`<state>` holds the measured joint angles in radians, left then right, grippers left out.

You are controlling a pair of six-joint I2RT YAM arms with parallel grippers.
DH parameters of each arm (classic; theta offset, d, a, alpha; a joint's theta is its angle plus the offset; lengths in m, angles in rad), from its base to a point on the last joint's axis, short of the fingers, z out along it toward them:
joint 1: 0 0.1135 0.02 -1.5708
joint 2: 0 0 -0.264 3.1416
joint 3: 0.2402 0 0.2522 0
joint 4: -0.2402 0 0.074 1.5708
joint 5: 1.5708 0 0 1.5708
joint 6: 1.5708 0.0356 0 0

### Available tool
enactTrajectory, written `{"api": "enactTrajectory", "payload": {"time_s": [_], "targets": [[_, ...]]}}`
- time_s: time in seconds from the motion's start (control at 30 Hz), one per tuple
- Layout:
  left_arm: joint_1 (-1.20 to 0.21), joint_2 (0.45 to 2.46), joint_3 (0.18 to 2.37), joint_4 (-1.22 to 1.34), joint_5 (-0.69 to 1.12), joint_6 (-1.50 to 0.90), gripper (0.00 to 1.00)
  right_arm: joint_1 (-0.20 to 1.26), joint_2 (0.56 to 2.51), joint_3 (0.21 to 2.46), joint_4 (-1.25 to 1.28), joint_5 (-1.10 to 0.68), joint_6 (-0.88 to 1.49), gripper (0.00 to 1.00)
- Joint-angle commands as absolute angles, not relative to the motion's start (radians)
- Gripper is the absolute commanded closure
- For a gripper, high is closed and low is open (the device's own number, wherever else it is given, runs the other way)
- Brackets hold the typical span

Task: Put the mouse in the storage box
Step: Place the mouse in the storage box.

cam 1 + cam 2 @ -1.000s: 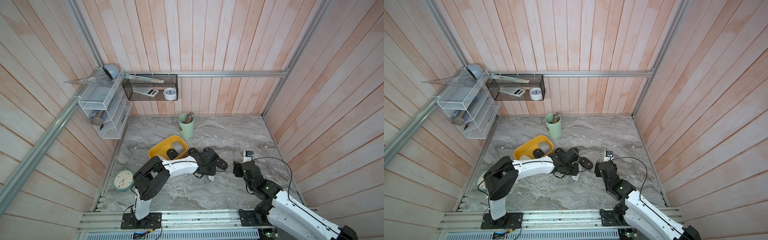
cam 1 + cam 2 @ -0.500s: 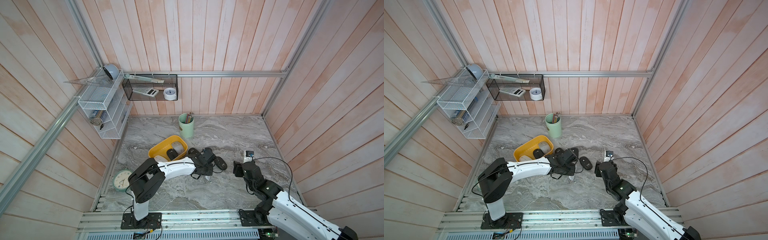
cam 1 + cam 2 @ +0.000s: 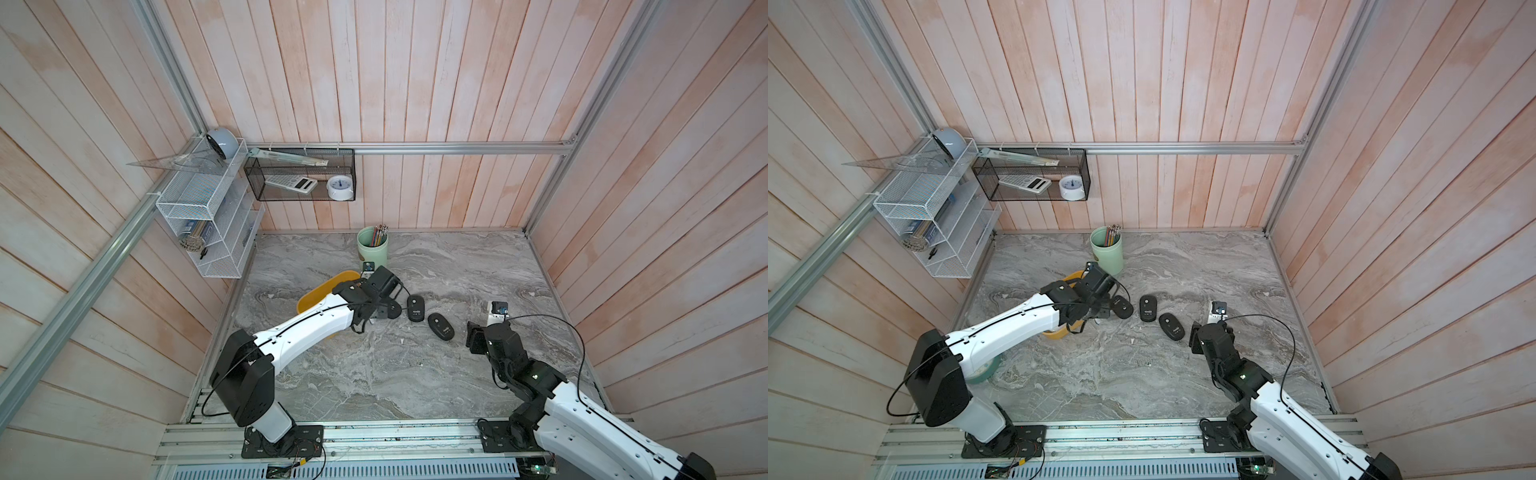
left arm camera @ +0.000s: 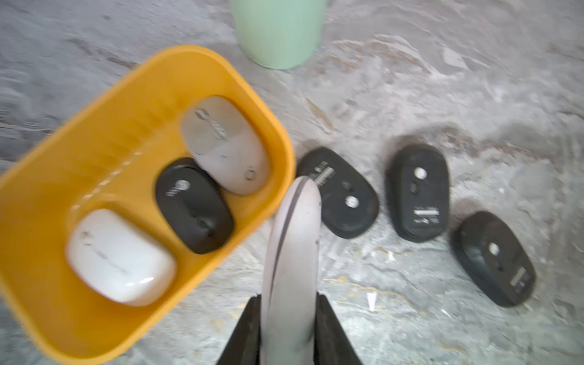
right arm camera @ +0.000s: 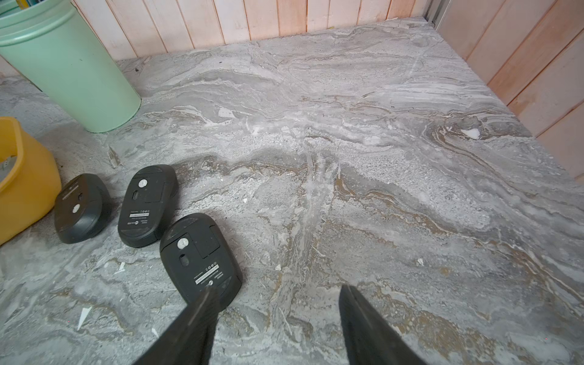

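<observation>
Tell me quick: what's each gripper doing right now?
Left gripper: closed on a white mouse, held edge-on.
Right gripper: open, holding nothing.

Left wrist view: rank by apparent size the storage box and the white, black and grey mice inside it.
1. storage box
2. white mouse, though nearness may inflate it
3. black mouse and grey mouse: look alike, not ranked

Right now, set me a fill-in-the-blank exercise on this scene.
The storage box holds ___ mice.
The left gripper holds a mouse of ___ colour.
The right gripper is ___.
The pencil cup is ___.
Missing: three; white; open; green.
</observation>
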<state>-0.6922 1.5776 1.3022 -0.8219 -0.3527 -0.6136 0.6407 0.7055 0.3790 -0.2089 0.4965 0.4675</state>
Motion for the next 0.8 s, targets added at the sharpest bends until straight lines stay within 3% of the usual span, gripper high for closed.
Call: {"api": "enactTrajectory", "payload": {"time_s": [0.0,0.2,0.4,0.77], "targets": [[-0.561,1.526,1.328,-0.975,-0.460,-0.528,0.94,0.637,0.701,0.382,-0.200,0.507,0.474,0.34],[-0.440,1.537,1.351,-1.040,-0.516,-0.472,0.94,0.637,0.704,0.383,-0.201,0.510,0.474,0.34],[-0.426,1.589,1.347,-1.055,-0.609,-0.455,0.94,0.636,0.707,0.382,-0.195,0.514,0.474,0.34],[-0.426,1.776,1.408,-1.050,-0.603,-0.439,0.94,0.637,0.709,0.382,-0.196,0.514,0.476,0.34]]}}
